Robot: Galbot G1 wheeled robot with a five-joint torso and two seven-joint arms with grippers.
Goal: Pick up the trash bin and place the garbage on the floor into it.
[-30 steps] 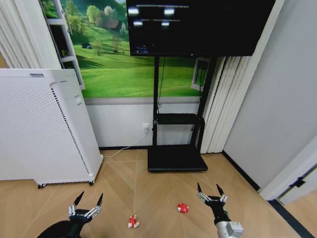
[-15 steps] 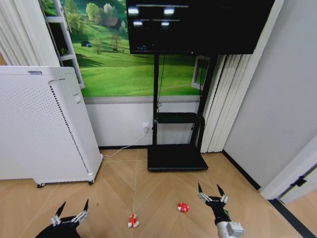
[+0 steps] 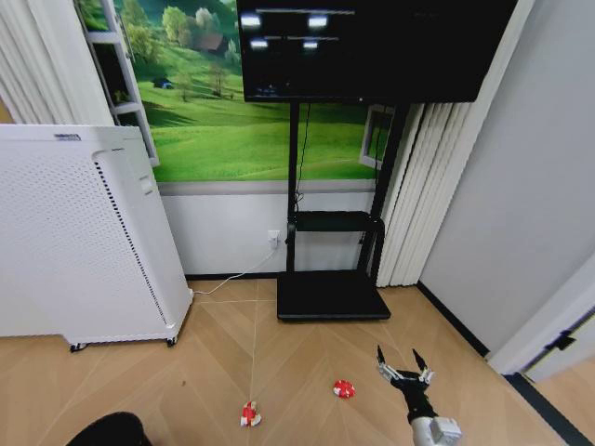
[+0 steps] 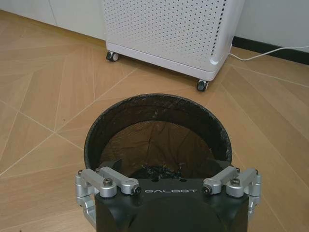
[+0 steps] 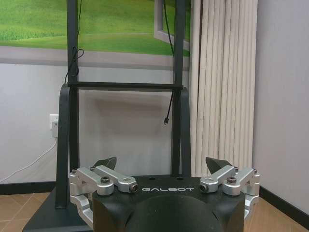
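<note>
Left gripper (image 4: 168,191) fingers spread, poised directly above black mesh trash bin (image 4: 157,133); near rim just beyond fingertips. Right gripper (image 3: 403,366) fingers released, idle beside red-and-white scrap (image 3: 343,388).

The head view looks forward and down across the floor (image 3: 279,372) toward the TV stand (image 3: 332,295). The right wrist view faces that stand (image 5: 72,145) low and close; the left wrist view looks down into the trash bin (image 4: 157,135).

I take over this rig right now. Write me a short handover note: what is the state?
Left end effector: open, at the near rim of the trash bin, not closed on it.
Right end effector: open, empty, above the floor.
One red-and-white scrap and a second scrap lie on the floor.
Done: nothing lifted.
Left: grasp the bin, put the garbage in.
</note>
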